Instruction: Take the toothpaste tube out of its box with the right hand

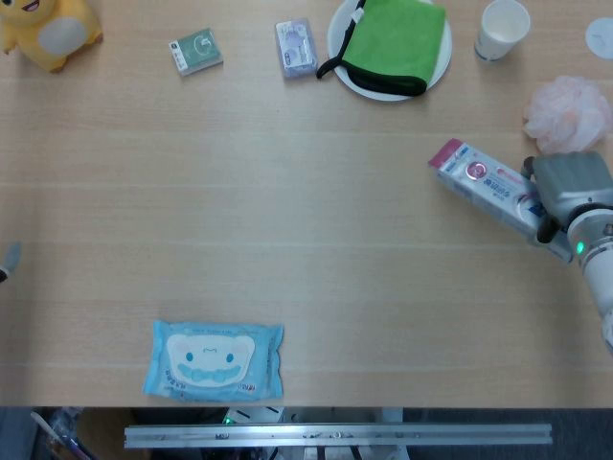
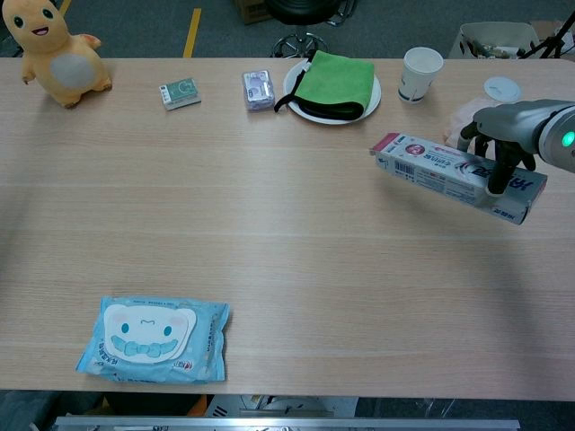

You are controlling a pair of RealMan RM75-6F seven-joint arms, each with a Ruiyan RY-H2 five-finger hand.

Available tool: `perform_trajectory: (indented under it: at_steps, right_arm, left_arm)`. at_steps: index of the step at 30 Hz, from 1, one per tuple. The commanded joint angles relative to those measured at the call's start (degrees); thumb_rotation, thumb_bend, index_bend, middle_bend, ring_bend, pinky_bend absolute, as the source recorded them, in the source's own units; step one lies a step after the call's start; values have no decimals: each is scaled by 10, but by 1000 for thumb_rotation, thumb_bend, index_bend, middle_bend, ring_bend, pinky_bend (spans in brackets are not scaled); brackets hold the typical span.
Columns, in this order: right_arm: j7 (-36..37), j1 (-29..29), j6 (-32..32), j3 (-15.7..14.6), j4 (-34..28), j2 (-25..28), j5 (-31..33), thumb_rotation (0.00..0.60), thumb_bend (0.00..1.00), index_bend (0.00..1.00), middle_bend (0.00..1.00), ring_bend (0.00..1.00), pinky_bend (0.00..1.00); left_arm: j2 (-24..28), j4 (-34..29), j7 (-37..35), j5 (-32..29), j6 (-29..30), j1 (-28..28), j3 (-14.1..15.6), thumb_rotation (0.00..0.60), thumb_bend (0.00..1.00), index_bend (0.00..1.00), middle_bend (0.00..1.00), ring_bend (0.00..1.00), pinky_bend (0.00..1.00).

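Observation:
The toothpaste box [image 1: 490, 192], white with pink ends, hangs lifted above the table at the right. My right hand [image 1: 570, 189] grips its right end, fingers wrapped over the box. In the chest view the toothpaste box [image 2: 449, 170] tilts down to the right, with the right hand [image 2: 503, 135] holding it near the far end. Both of its end flaps look closed, and no tube shows. A grey sliver at the head view's left edge [image 1: 8, 259] may be my left hand; its state is unclear.
A blue wet-wipes pack [image 1: 217, 359] lies near the front left. Along the back stand a yellow plush [image 2: 56, 54], a green packet [image 1: 196, 50], a small pouch [image 1: 296, 47], a plate with a green cloth [image 1: 391, 43], a paper cup [image 1: 503, 28] and a pink bath puff [image 1: 567, 114].

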Motion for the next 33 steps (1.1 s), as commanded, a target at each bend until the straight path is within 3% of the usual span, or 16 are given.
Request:
perform_trajectory:
  at_steps: [1, 8, 17, 28, 33]
  right_arm:
    - [-11, 24, -16, -11, -4, 17, 31, 600, 216, 427, 511, 440, 693]
    - [-9, 54, -40, -36, -10, 38, 63, 600, 222, 429, 513, 441, 693]
    - [-27, 113, -125, -66, -27, 102, 146, 600, 242, 439, 541, 460, 711]
    - [-90, 216, -228, -152, -7, 138, 293, 600, 250, 441, 549, 466, 716]
    - [-39, 216, -247, -146, -6, 152, 260, 600, 252, 441, 549, 466, 716]
  left_arm:
    - [0, 0, 0, 0, 1, 0, 0, 527, 246, 69, 0, 95, 269]
    - [0, -1, 1, 0, 1, -1, 0, 525, 246, 69, 0, 95, 269]
    - [-1, -2, 4, 0, -1, -3, -1, 525, 246, 69, 0, 95, 269]
    - [-4, -1, 4, -1, 0, -3, 0, 525, 246, 69, 0, 95, 269]
    - [-5, 0, 3, -1, -2, -3, 1, 526, 246, 69, 0, 95, 269]
